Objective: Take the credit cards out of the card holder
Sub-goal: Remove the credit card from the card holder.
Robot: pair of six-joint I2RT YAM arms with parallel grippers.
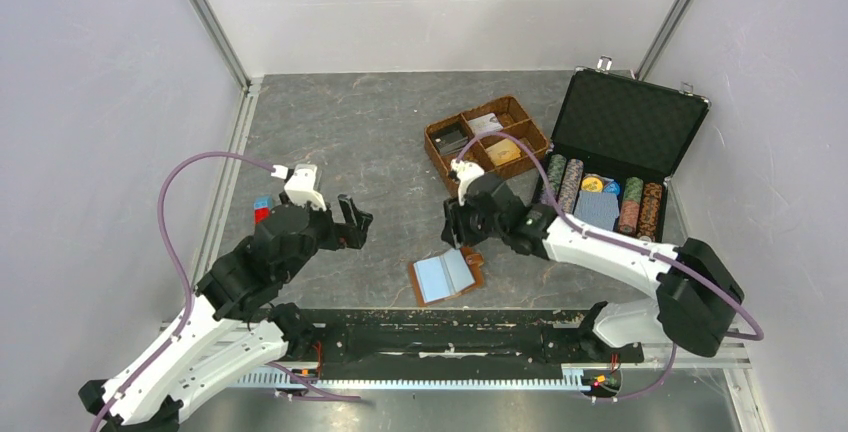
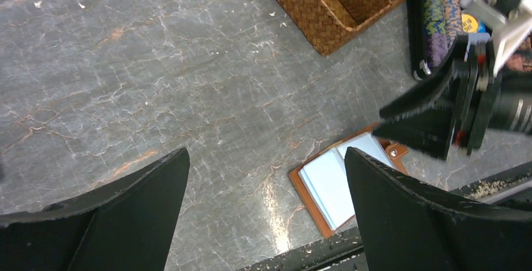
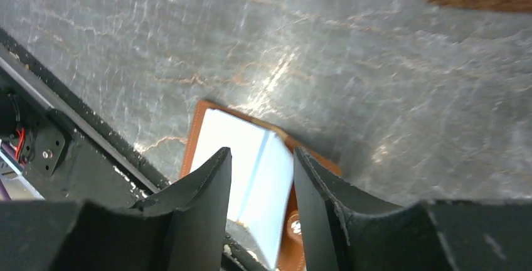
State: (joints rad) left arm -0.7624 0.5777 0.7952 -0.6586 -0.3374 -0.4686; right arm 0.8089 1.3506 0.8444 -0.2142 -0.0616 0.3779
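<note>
The tan-brown card holder (image 1: pixel 445 277) lies open and flat near the table's front edge, with its pale blue sleeves facing up. It also shows in the left wrist view (image 2: pixel 332 186) and the right wrist view (image 3: pixel 251 152). I see no card in the visible sleeves. A golden-orange card (image 1: pixel 503 152) lies in a compartment of the woven basket (image 1: pixel 437 155). My right gripper (image 1: pixel 458 242) (image 3: pixel 261 153) hovers just above the holder's right half, jaws partly open and empty. My left gripper (image 1: pixel 357 220) (image 2: pixel 266 155) is wide open and empty, left of the holder.
A black hard case (image 1: pixel 625 122) stands open at the back right, holding striped poker chips (image 1: pixel 565 182) and a blue-patterned deck (image 1: pixel 598 210). Small red and blue items (image 1: pixel 262 209) sit by the left wall. A black rail (image 1: pixel 430 337) runs along the near edge.
</note>
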